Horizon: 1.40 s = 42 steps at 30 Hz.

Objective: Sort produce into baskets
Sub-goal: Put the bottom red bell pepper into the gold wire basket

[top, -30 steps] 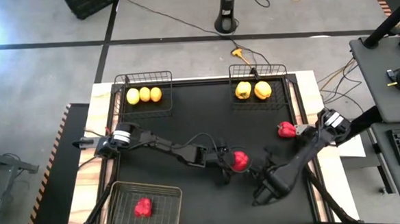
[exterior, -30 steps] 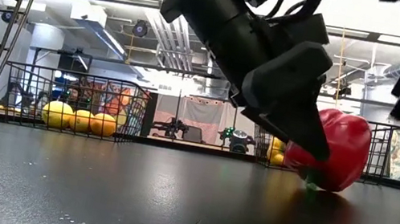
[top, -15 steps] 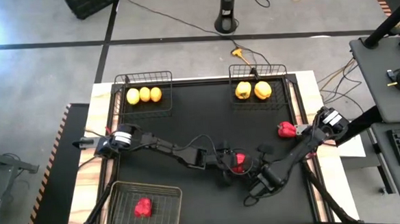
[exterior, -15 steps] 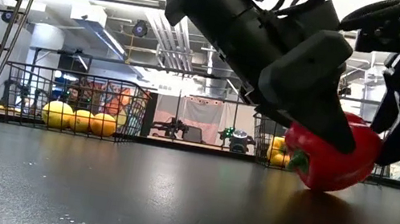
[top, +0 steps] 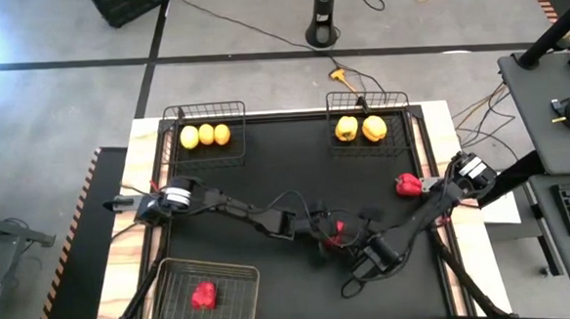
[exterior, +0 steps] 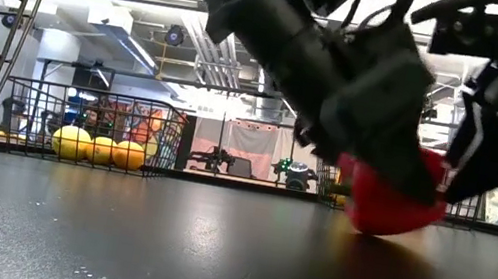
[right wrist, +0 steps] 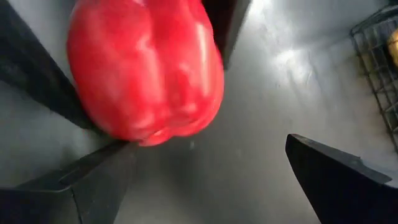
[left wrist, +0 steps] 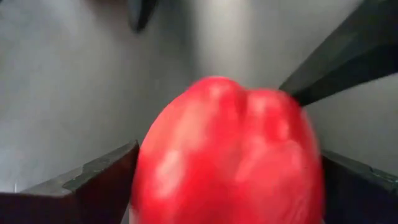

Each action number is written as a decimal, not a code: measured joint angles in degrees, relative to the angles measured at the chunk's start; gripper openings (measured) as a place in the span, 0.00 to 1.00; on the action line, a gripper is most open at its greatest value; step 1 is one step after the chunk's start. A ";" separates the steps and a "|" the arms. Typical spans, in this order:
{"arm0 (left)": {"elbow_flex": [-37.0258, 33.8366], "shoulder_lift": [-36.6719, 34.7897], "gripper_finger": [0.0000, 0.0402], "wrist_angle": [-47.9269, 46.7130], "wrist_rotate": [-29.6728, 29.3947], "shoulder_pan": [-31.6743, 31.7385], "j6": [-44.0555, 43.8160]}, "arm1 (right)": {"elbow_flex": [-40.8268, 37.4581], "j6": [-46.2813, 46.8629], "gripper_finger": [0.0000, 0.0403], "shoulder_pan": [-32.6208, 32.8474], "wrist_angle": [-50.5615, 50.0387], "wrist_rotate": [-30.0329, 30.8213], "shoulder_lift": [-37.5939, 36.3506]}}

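Two claws crowding one red pepper (top: 337,230) mid-counter (top: 295,169): left claw (top: 330,235) clamping it between both fingers, right claw (top: 360,248) gaping wide, holding nothing. Probably handing over or lifting; next, carrying toward near basket (top: 205,271) holding another red pepper (top: 203,296).
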 joint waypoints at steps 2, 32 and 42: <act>-0.13 0.21 0.99 -0.91 -2.11 -0.08 -0.13 | -0.10 -0.54 0.99 -0.29 1.27 0.80 0.00; 5.10 -27.45 0.79 -33.43 -11.18 -23.18 -5.02 | 18.06 7.00 0.99 9.12 -20.26 0.93 -2.19; 7.84 -31.94 0.79 -72.80 -17.86 -40.94 -52.80 | 18.28 7.00 0.99 10.65 -18.70 2.50 -2.23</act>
